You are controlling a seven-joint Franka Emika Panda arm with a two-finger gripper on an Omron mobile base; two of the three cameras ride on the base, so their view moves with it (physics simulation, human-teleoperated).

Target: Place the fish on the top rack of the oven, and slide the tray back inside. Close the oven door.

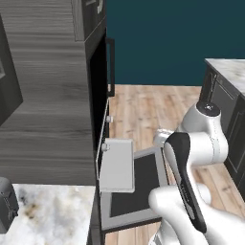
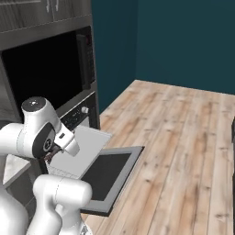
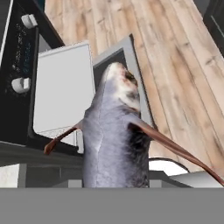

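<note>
The fish (image 3: 114, 140), grey and silvery with reddish fins, rises from the bottom of the hand view, and it hides my fingertips. My gripper (image 2: 51, 155) is shut on it, just off the near edge of the tray (image 2: 87, 144). The tray (image 1: 117, 162), a plain light grey sheet, is slid out of the oven (image 2: 46, 69) over the oven door (image 1: 139, 184). That door (image 2: 108, 176) hangs open and lies flat, its dark glass facing up. In the hand view the fish's head points toward the tray (image 3: 63, 87) and the door frame (image 3: 127, 52).
A black control panel with white knobs (image 3: 19, 52) runs beside the tray. A white part of my arm shows beside the fish. A dark grey toaster (image 1: 7, 203) stands on the marble counter (image 1: 48, 210). Open wooden floor (image 2: 183, 137) lies beyond the door.
</note>
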